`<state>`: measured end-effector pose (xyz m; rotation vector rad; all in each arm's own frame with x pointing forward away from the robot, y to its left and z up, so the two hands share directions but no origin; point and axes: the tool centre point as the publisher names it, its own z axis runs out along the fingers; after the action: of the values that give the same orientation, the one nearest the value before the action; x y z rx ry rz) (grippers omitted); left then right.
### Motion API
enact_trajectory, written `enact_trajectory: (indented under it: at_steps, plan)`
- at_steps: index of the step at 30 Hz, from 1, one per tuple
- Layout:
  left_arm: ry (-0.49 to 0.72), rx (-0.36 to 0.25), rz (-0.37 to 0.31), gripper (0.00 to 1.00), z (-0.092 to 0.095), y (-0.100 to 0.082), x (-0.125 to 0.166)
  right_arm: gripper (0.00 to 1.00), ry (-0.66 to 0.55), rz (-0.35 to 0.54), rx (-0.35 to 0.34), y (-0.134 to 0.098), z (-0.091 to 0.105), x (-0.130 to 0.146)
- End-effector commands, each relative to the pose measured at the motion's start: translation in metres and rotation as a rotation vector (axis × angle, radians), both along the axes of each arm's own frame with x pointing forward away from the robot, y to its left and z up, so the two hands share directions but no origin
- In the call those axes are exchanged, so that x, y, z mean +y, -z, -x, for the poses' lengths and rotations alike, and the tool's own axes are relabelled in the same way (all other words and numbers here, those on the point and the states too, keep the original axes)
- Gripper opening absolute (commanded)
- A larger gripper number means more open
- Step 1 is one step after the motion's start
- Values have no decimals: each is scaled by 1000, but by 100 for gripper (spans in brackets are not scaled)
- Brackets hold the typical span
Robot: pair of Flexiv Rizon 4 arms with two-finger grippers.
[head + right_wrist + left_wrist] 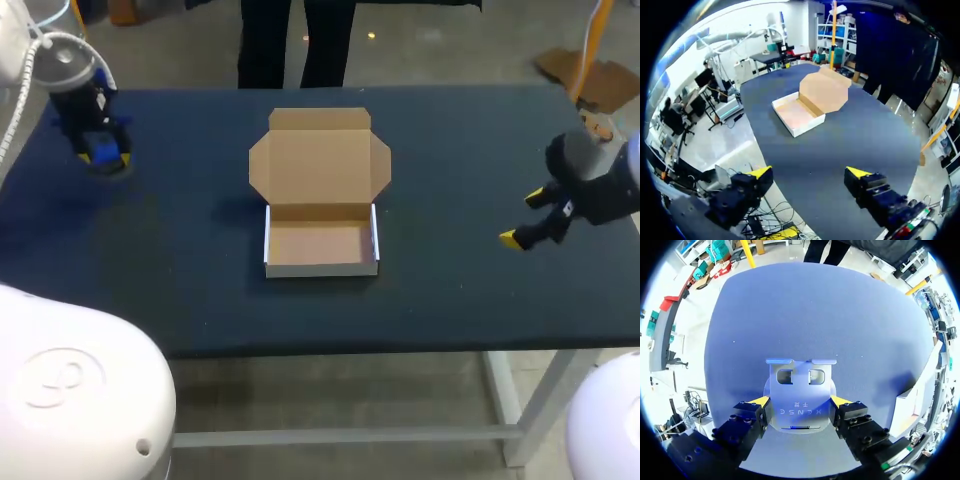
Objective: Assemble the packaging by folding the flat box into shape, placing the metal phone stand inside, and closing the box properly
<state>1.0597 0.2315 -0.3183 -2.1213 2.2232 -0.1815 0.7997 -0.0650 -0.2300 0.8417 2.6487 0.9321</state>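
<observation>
On the table (150, 280), the folded box (320, 245) sat with lid open; the left gripper (800, 402) clasped the metal phone stand (799, 385), while the right gripper (810, 174) hung released, empty.

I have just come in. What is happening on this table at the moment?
A two-armed robot is packing a metal phone stand into a cardboard box. The box stands folded in the middle of the table, its lid open, with nothing inside yet. The left gripper is shut on the stand near the table's far left corner. The right gripper is open and empty, off to the right of the box.
</observation>
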Motion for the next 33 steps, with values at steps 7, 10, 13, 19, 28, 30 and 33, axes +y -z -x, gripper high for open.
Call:
enact_trajectory:
  at_steps: [7,10,13,19,28,30,33]
  plan:
    - [29,-67,-38,0,38,-25,-14,100,-10,-80,-53,-1,5,-7]
    - [37,-70,-43,0,46,-28,-19,100,-26,-79,-42,1,4,-4]
    - [45,-71,-44,0,53,-30,-22,100,-71,-85,-21,8,0,1]
    - [66,-71,-47,0,63,-34,-29,100,-149,-75,20,28,-5,8]
    - [81,-64,-47,0,72,-32,-37,100,-193,-17,93,65,-16,23]
    - [82,-62,-46,0,73,-32,-38,100,-194,8,89,70,-20,25]
    - [86,-60,-47,0,74,-32,-40,100,-193,27,70,74,-23,29]
